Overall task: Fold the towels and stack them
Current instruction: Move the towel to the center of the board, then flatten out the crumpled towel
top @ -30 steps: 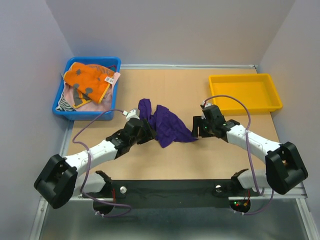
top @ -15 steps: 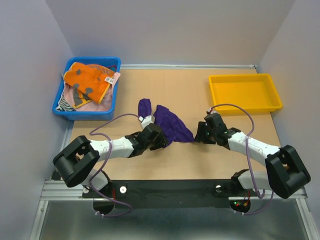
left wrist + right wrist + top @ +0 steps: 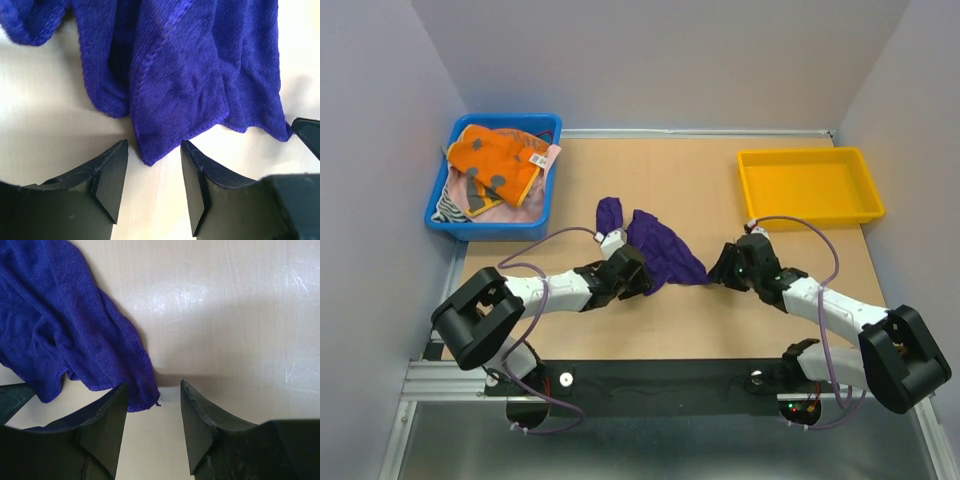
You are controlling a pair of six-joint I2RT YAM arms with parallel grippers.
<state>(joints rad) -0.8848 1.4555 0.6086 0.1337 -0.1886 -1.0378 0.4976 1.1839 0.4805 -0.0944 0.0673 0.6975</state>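
The dark purple towel [image 3: 655, 250] lies crumpled in the middle of the table. My left gripper [image 3: 642, 283] is open at its near left corner; in the left wrist view the corner [image 3: 152, 152] lies just ahead of the gap between the jaws [image 3: 152, 185]. My right gripper [image 3: 720, 272] is open at the towel's right corner; in the right wrist view that corner [image 3: 142, 397] lies by the left finger [image 3: 107, 425]. The grey-and-orange towel [image 3: 495, 165] lies in the blue bin on top of the pale pink one [image 3: 525, 208].
A blue bin [image 3: 546, 125] stands at the back left. An empty yellow tray [image 3: 808, 185] stands at the back right. Bare tabletop [image 3: 670, 170] lies behind the purple towel.
The purple towel still lies crumpled on the table as before. Both arms have moved down and nearer, to the towel's front corners.
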